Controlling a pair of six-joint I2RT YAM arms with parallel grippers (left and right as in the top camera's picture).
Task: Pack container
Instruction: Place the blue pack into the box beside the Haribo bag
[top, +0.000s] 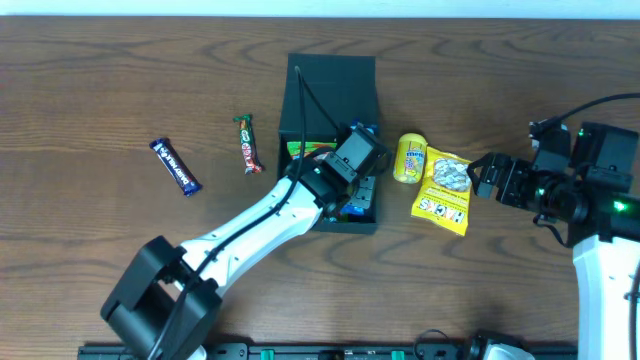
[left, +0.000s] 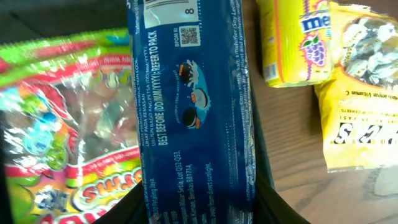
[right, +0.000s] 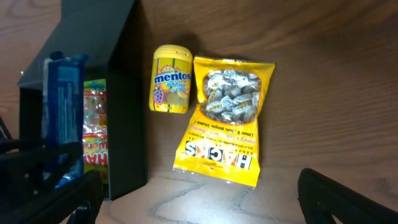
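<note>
Matte black container (top: 335, 85), lid flap up, sits mid-table under the left gripper (top: 358, 192).

Brown wood-grain table (top: 100, 80) fills the scene. The boxy, straight-walled container holds a glossy, crinkled gummy bag (left: 62, 124). The left gripper hangs over the middle of the container's right side, its jaws closed on a slick blue packet (left: 193, 106) held lengthwise there. The right gripper (top: 485, 178) waits well apart to the right, fingers spread wide and holding nothing. Between it and the container lie a flat yellow sweet bag (top: 445, 190) and a rounded yellow tub (top: 410, 157). Left of the container lie a red-green bar (top: 247, 143) and a blue bar (top: 175, 165).
</note>
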